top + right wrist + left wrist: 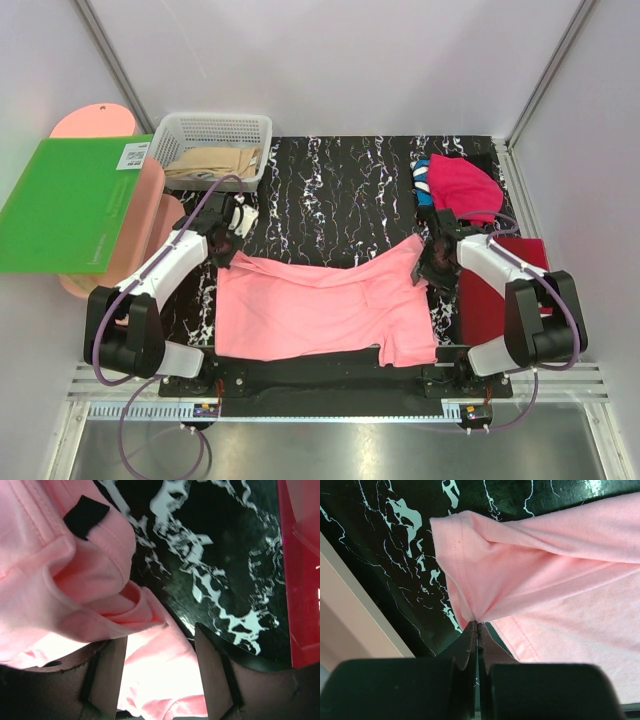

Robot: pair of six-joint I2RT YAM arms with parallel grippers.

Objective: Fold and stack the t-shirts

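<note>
Left wrist view: your left gripper [478,626] is pinched tight on a bunched corner of the pink shirt [555,580], which spreads ahead and right of its tips. Your right gripper [159,636] stands apart, a rolled hem lying loose between its jaws. You're likely straightening before folding; next, close right and draw the cloth taut

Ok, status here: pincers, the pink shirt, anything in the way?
Left pincer shut on corner of salmon-pink t-shirt. Right pincer open, pink cloth between its fingers. Shirt spread out, unfolded. Nothing on it; magenta t-shirt heaped far right.
</note>
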